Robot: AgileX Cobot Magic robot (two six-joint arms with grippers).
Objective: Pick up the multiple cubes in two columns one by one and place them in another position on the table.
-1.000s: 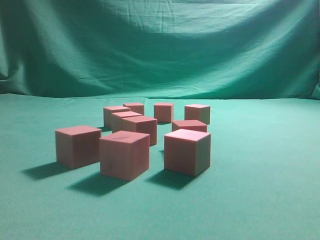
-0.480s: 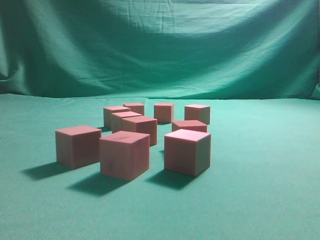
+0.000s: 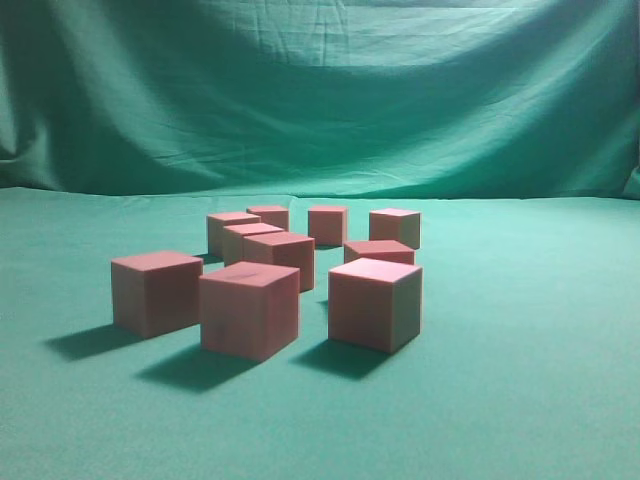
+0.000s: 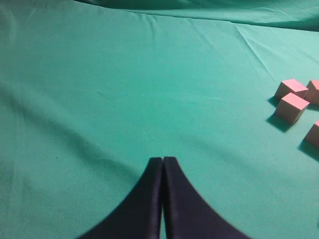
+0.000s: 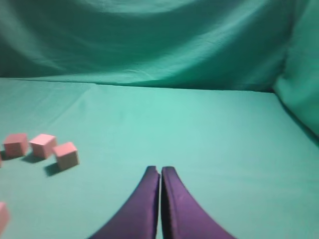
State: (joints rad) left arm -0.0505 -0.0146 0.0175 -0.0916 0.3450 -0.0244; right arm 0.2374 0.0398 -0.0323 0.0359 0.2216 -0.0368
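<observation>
Ten pinkish-red cubes [image 3: 262, 265] sitting close together on the green cloth bench [image 3: 520, 330], in rows running from near to far, maybe two or three rows, hard to tell from this low angle. Three big-looking ones up front, smaller-looking ones behind. Green cloth backdrop [image 3: 320, 90] hanging at the back. Left gripper [image 4: 162, 160] over bare cloth, jaws pressed together, holding nothing, cubes well off to its right. Right gripper [image 5: 160, 170] the same, jaws pressed tight, nothing between them, cubes well off to its left.
</observation>
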